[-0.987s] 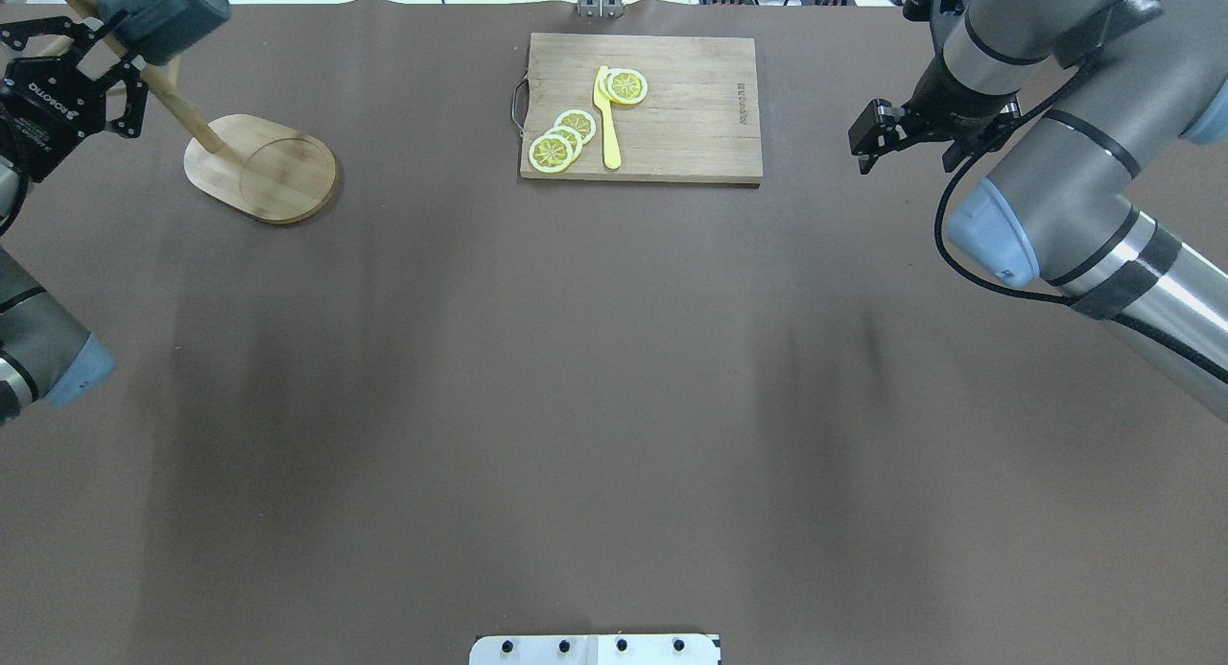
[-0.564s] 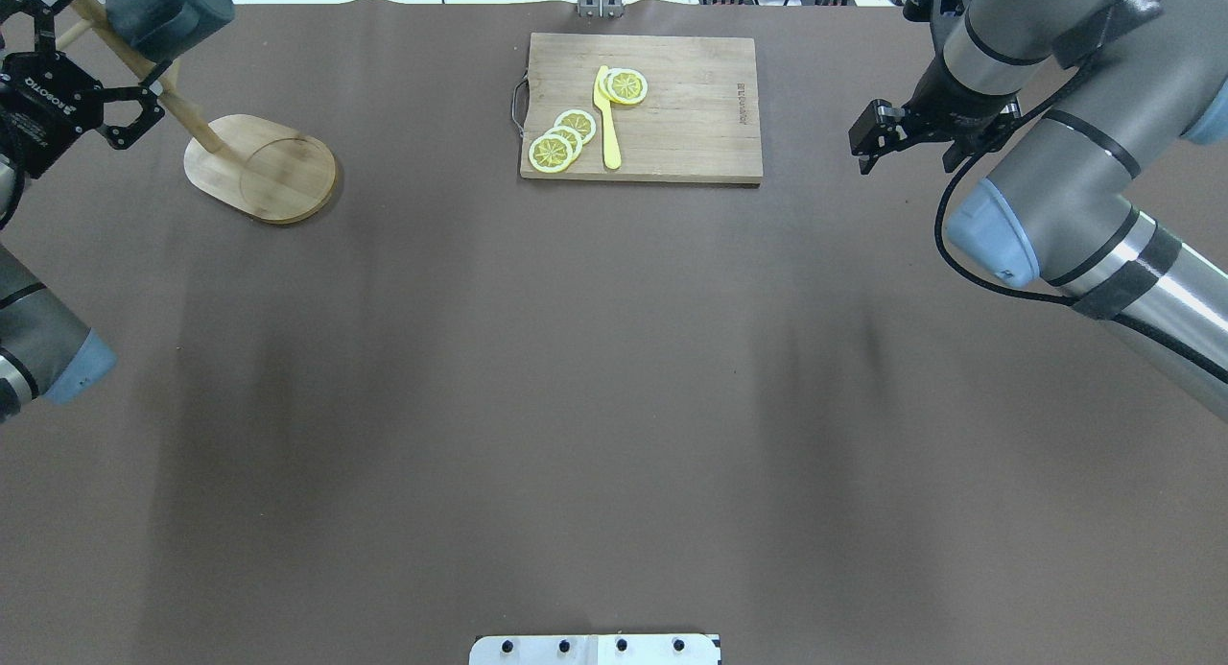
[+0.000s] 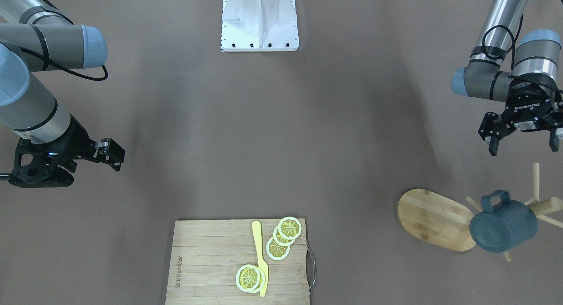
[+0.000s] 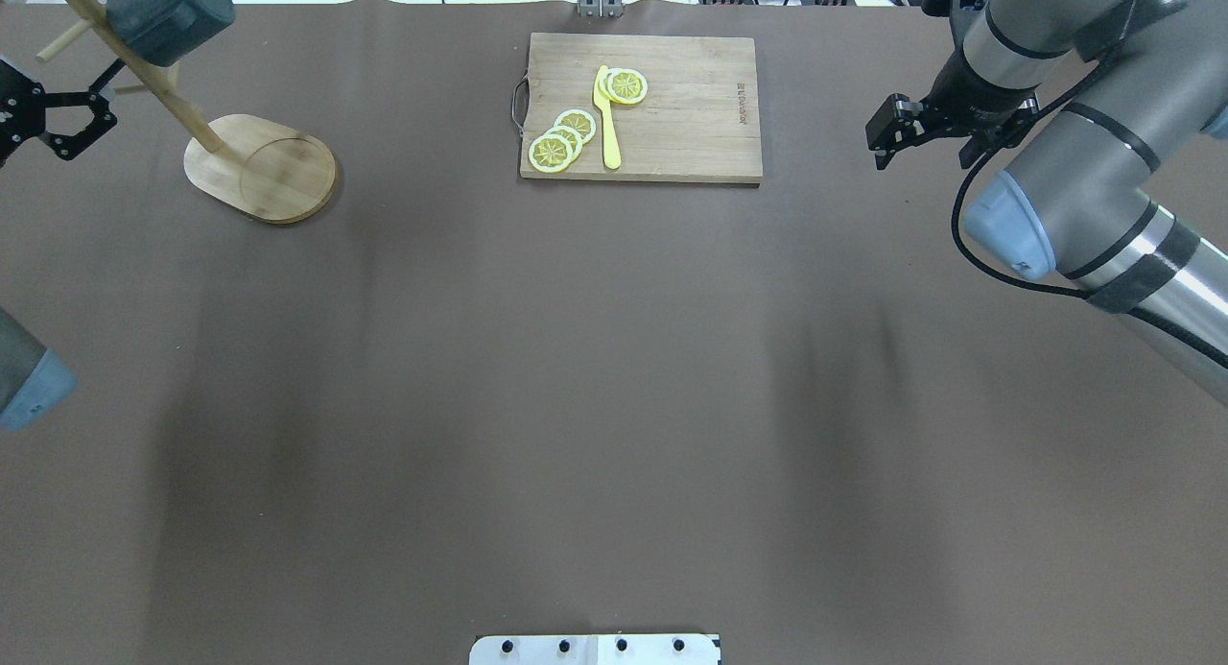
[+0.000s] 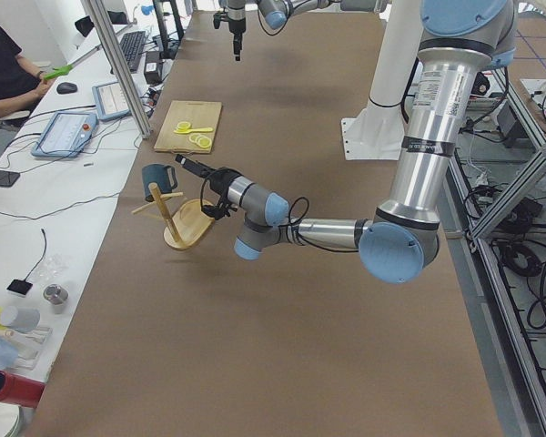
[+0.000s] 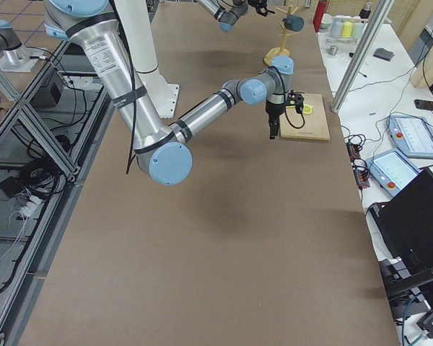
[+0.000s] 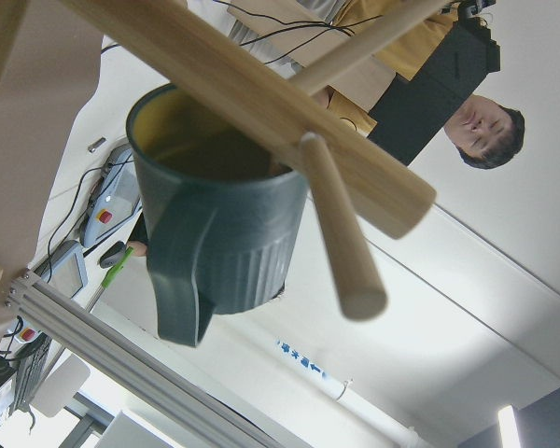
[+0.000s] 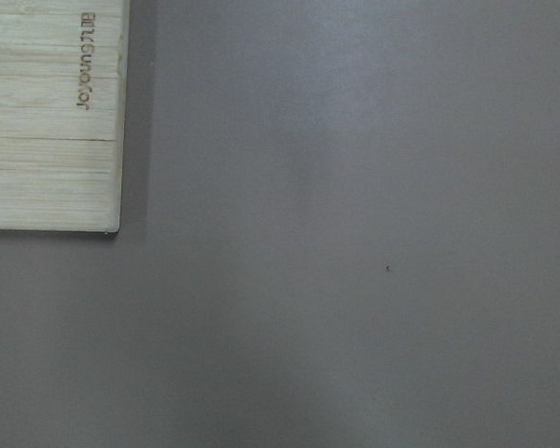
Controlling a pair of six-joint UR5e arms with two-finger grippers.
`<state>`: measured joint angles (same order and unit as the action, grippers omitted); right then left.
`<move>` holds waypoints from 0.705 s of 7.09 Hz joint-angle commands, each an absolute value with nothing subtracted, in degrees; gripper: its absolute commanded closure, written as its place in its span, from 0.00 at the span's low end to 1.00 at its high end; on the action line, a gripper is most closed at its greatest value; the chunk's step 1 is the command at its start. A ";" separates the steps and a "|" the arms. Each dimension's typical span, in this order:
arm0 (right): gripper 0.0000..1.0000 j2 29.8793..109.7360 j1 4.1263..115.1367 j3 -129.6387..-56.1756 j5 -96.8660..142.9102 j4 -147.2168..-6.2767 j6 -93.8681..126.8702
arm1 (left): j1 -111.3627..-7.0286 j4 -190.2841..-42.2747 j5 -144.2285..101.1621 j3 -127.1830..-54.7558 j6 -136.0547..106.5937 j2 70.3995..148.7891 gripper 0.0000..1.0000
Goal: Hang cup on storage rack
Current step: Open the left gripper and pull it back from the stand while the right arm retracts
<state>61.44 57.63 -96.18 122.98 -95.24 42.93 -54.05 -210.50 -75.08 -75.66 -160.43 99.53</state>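
The left gripper is pulling back from the storage rack. One second earlier it was standing close beside the cup; now it is hanging well apart from it, towards the robot, with its fingers spread wide and nothing between them.

The cup is staying up on the rack by itself, near the top of the post, high over the oval base. Its bottom is facing up and outward and its mouth is lying against the post. The handle is looking free, so probably a peg is sitting inside the cup, but I cannot see which peg is carrying it.

The right gripper is hovering over the bare tabletop near the cutting board, only a little shifted. It is showing edge-on, so I cannot tell if its fingers are together or apart.

In my judgement the hanging is done, and the left arm is only clearing away.
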 commanded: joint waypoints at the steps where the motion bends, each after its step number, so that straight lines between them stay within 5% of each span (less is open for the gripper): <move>1: 0.00 62.92 60.01 -96.15 123.66 -95.27 41.58 | -54.14 -210.67 -74.71 -84.07 -157.00 92.67 0.02; 3: 0.00 67.04 64.14 -96.07 126.11 -95.36 34.93 | -57.01 -208.31 -74.97 -94.18 -132.83 88.00 0.02; 5: 0.00 71.00 67.74 -95.54 126.04 -95.54 29.30 | -64.92 -197.99 -75.41 -96.66 -114.47 87.89 0.02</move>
<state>68.53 65.43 -95.84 125.92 -95.39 32.87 -60.65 -203.89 -75.11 -94.40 -127.35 88.34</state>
